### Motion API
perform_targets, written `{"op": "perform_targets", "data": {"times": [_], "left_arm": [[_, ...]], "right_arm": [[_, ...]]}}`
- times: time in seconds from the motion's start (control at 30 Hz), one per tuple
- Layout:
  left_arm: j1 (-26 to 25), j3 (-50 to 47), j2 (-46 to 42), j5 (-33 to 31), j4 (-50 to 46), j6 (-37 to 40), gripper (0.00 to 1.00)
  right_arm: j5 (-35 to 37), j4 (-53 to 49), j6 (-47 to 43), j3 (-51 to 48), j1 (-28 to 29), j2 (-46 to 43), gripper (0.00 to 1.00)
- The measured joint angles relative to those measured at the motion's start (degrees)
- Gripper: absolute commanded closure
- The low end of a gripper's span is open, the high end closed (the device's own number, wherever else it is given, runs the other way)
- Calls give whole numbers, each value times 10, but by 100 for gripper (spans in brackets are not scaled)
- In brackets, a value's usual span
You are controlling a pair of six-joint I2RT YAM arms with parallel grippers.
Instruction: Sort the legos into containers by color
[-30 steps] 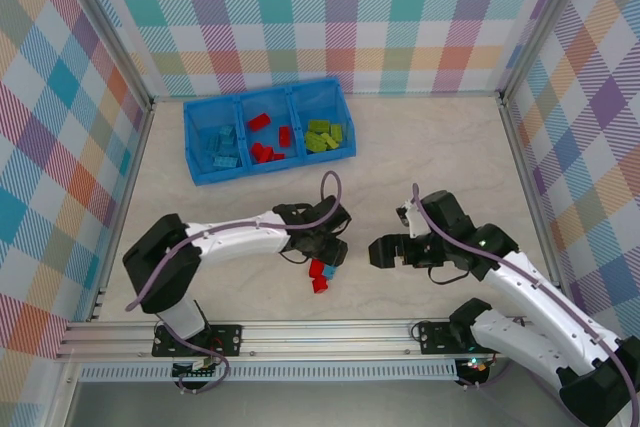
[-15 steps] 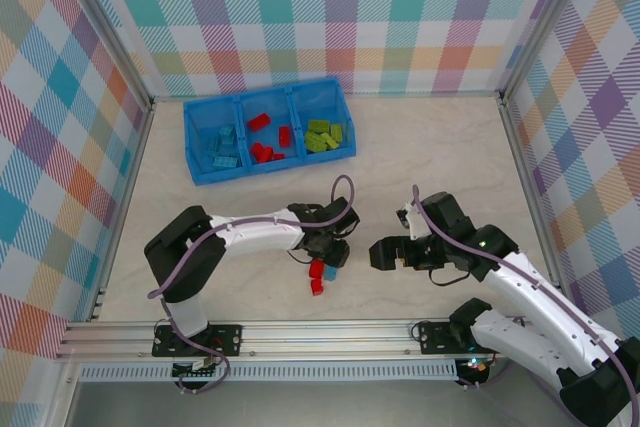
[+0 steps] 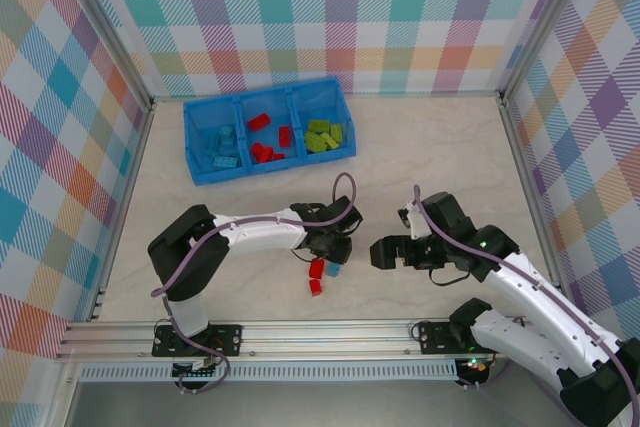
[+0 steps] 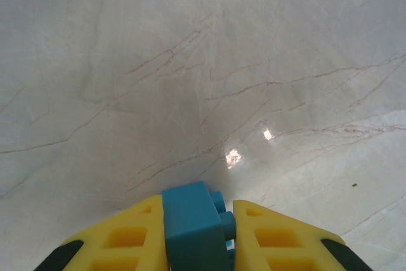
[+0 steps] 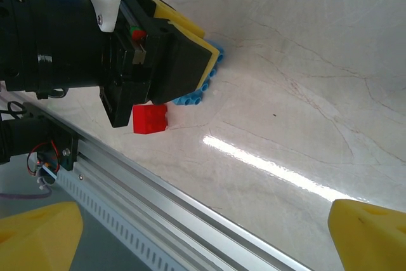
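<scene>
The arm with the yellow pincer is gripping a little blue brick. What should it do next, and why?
Probably lift straight up a little. The left pincer is shut on the blue brick low over the table, with red bricks right beside it. Rising first should avoid knocking them before heading for the left compartment, where other blue bricks lie.

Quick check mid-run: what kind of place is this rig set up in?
Likely a lab robot test cell, not a home: plaid backdrop walls, an aluminium frame rail, and a marble-look tabletop bearing a blue sorting tray. The left claw grips a blue lego.
</scene>
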Motion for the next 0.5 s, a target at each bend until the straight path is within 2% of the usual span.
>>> {"op": "perform_targets", "data": {"times": [0.23,0.37,0.5], "left_arm": [[27,14,-3,-24,28,0,88],[78,49,-36,-52,49,14,88],[157,87,-93,-84,80,36,88]], "right_arm": [[24,2,9,1,0,-24,0],[33,19,19,2,0,-25,0],[38,62,30,5,0,-21,0]]}}
